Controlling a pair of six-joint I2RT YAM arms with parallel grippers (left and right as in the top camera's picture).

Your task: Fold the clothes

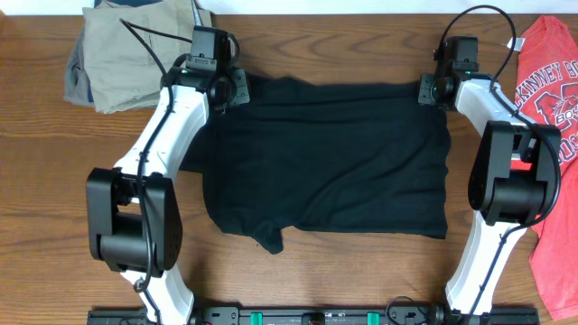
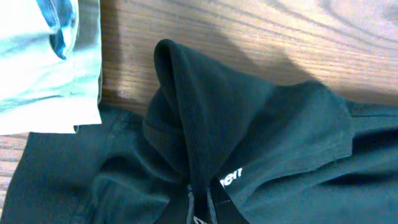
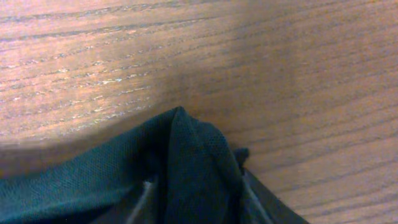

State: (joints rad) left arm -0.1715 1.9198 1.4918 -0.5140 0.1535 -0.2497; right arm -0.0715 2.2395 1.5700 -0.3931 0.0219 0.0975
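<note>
A black T-shirt (image 1: 334, 162) lies spread across the middle of the wooden worktop (image 1: 54, 181), its far edge running between the two arms and a loose flap hanging off its near edge. The left hand (image 1: 230, 88) is at the shirt's far-left corner, pressed together on a bunched ridge of ribbed fabric, with a scrap of white lettering (image 2: 230, 177) showing just beside the pinch in the left wrist view. The right hand (image 1: 430, 90) sits at the far-right corner, where the cloth rises in a small peak between its fingers, so it appears to be closing on the fabric there. Folded khaki trousers (image 1: 126, 54) rest at the far-left corner of the worktop and a red T-shirt (image 1: 551, 117) lies along the right edge, both apart from the work. The step in hand looks like securing the two far corners for a first fold. The next move would call for lifting both corners together, keeping the edge taut between them, and carrying it toward the near edge without dragging the cloth into a heap
</note>
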